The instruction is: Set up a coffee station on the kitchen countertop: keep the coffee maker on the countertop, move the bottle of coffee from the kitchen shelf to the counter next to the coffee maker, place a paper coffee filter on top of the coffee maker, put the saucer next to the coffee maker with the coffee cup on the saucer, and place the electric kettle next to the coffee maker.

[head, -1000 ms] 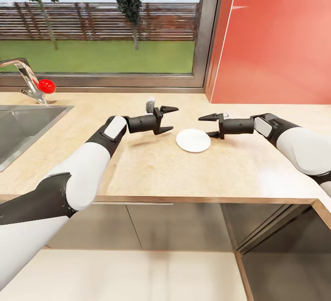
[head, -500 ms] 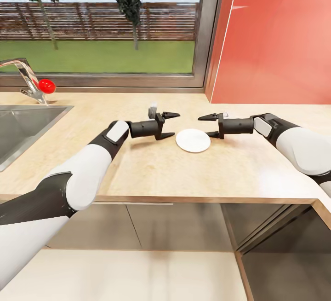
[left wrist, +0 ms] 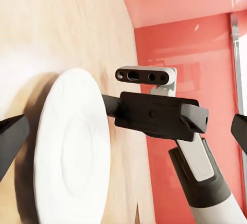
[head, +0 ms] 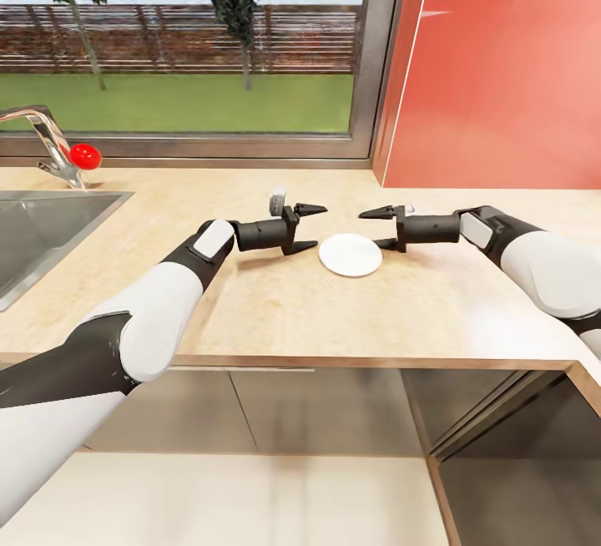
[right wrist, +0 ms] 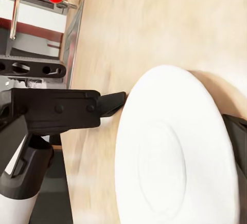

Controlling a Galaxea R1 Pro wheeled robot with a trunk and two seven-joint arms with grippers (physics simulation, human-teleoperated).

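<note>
The white saucer [head: 351,255] lies flat on the light wood countertop [head: 334,321], between my two grippers. My left gripper [head: 318,227] is open just left of the saucer, its lower fingertip close by the rim. From the right, my right gripper [head: 370,230] is open too, its lower finger at the saucer's right rim. Neither holds anything. In the left wrist view the saucer [left wrist: 72,152] lies ahead with the right gripper [left wrist: 154,113] beyond it. The right wrist view has the saucer [right wrist: 175,157] close up and the left gripper [right wrist: 56,111] behind it.
A steel sink [head: 50,229] with a faucet [head: 42,141] and a red knob [head: 84,155] lies at the left. A window runs along the back, and a red wall panel [head: 501,70] rises at the back right. The counter's front edge [head: 334,360] runs below my arms.
My left gripper has dropped lower and moved slightly right, closer to the saucer, over the past second. The right gripper and the saucer have stayed put.
</note>
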